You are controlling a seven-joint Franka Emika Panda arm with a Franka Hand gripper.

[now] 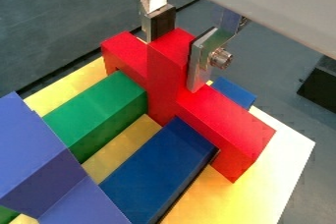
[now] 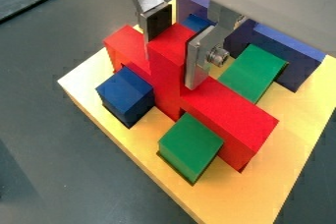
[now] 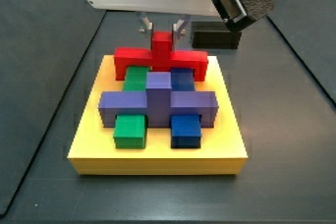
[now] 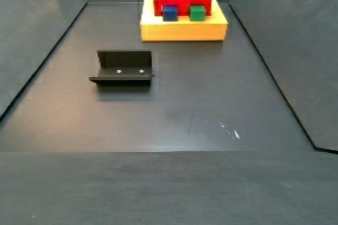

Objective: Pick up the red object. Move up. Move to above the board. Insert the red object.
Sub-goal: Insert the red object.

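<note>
gripper (image 1: 182, 39) pinched red object (image 1: 197, 105) stem, upper centre, over board (image 1: 292, 144); risked jamming if legs missed slots.

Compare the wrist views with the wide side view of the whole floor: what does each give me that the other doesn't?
A wrist view shows up close the flat silver fingers closed on the central stem of the bright red blocky piece, with green block and blue block beside its legs.

The wide side view shows the whole dark L-shaped fixture standing apart on the grey floor, well away from the thick yellow board.

Both show the gripper over the board with the red piece down among the blocks.
</note>
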